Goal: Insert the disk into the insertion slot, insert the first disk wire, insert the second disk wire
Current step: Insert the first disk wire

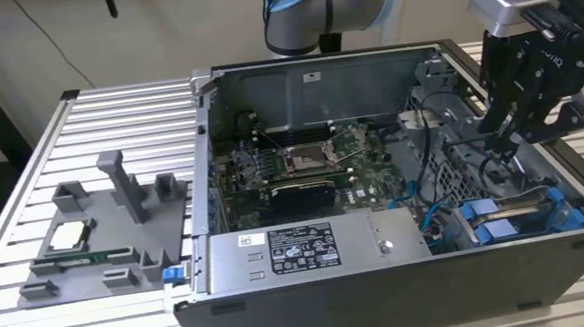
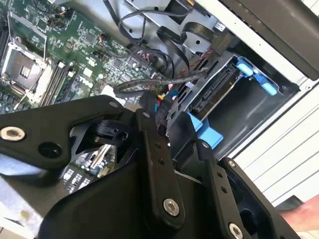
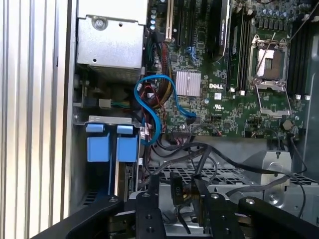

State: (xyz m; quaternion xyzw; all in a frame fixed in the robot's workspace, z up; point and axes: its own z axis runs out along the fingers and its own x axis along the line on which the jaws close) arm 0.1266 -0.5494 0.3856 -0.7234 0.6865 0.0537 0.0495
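Note:
The disk (image 2: 217,94) lies in the insertion slot (image 1: 547,197) at the open computer case's near corner on the exterior view's right, and its blue carrier (image 1: 497,230) shows there. In the first wrist view the carrier's two blue tabs (image 3: 112,147) sit at the bay's mouth. My gripper (image 1: 503,140) hangs inside the case just above and behind the bay. Its fingers (image 3: 204,199) are shut on a black plug of a disk wire (image 3: 177,190). Red and yellow strands (image 2: 162,105) show between the fingers in the second wrist view.
A grey power-supply box (image 1: 314,248) fills the case's near side, with the green motherboard (image 1: 303,162) behind it. A blue data cable (image 3: 154,94) and loose black cables (image 2: 164,74) loop near the bay. A grey parts fixture (image 1: 99,229) sits on the slatted table at the exterior view's left.

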